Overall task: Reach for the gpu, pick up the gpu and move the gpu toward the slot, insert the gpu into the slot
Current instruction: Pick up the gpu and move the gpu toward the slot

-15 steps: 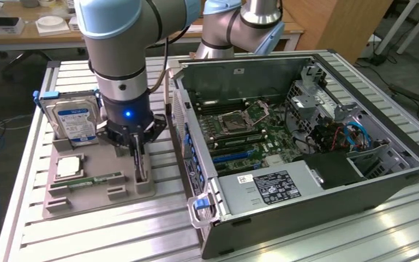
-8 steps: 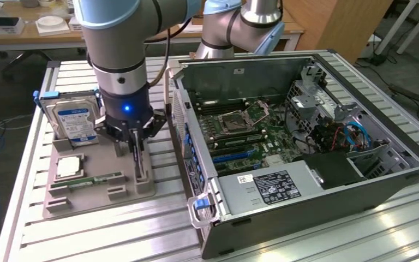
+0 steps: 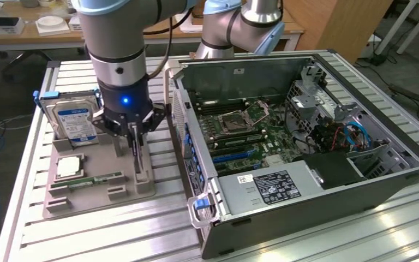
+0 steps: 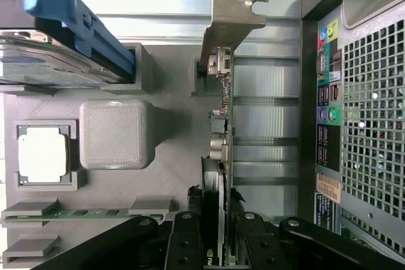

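Observation:
The gpu (image 3: 137,162) stands on edge in the grey holder tray (image 3: 100,203), on the side nearest the open computer case (image 3: 304,210). In the wrist view the gpu (image 4: 222,124) is a thin dark card seen edge-on, with its silver bracket (image 4: 231,17) at the far end resting against a tray post. My gripper (image 3: 133,136) reaches straight down over it, and the black fingers (image 4: 187,241) press on both faces of the card's near end. The blue slot (image 3: 233,155) lies on the motherboard inside the case.
On the tray sit a silver hard drive with a blue label (image 3: 76,121), a processor chip (image 3: 70,166) and a green memory stick (image 3: 97,179). The case's rear panel with ports (image 4: 329,112) stands close beside the card. A second robot base rises behind the case.

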`<action>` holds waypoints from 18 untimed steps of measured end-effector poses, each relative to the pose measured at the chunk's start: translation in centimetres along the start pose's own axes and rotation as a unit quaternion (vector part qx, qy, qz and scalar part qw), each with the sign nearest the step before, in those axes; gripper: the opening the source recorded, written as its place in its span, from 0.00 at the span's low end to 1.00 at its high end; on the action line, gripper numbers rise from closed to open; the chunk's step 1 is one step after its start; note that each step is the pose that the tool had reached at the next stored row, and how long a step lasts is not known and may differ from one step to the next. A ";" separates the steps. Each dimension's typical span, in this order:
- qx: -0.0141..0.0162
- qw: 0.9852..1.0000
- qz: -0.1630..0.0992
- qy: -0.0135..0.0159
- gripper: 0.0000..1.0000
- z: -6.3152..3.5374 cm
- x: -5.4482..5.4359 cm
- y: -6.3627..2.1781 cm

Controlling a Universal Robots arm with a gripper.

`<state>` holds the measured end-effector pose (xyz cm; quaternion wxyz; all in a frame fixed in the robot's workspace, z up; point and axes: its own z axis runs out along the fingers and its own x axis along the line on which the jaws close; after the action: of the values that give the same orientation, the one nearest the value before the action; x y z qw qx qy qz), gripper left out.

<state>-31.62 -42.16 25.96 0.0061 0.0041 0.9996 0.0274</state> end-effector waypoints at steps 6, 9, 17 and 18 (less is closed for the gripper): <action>0.000 1.000 0.000 0.000 0.26 -1.09 0.0 0.06; 0.000 1.000 0.000 0.000 0.26 -1.61 0.0 0.09; 0.000 1.000 0.000 0.000 0.26 -3.16 0.0 0.17; 0.000 1.000 0.000 0.000 0.26 -3.34 0.0 0.18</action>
<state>-31.62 -42.16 29.30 0.0061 0.0041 0.9996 0.0274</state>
